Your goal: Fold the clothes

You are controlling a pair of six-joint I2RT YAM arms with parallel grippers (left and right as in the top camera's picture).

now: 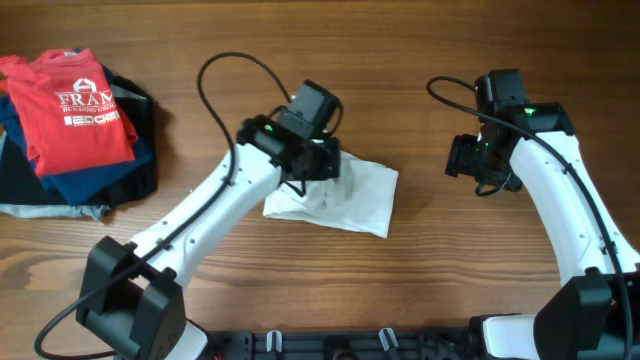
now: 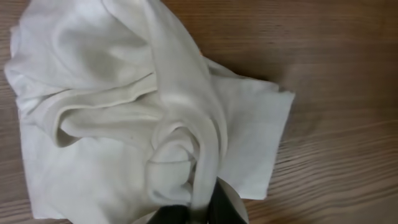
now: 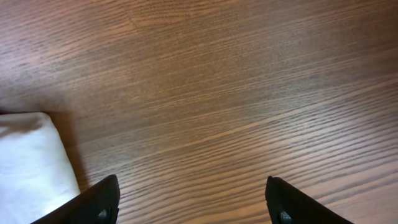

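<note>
Mid-fold, I judge: my left gripper (image 2: 198, 214) pinched tight on ridge of white garment (image 2: 118, 130). Right gripper (image 3: 193, 202) spread wide, empty. Next: carry fold across, flatten.

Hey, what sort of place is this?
Probably a robotics lab's laundry-folding bench: a wooden table, a white garment pinched in the left pincer, and a stack of shirts at the side.
</note>
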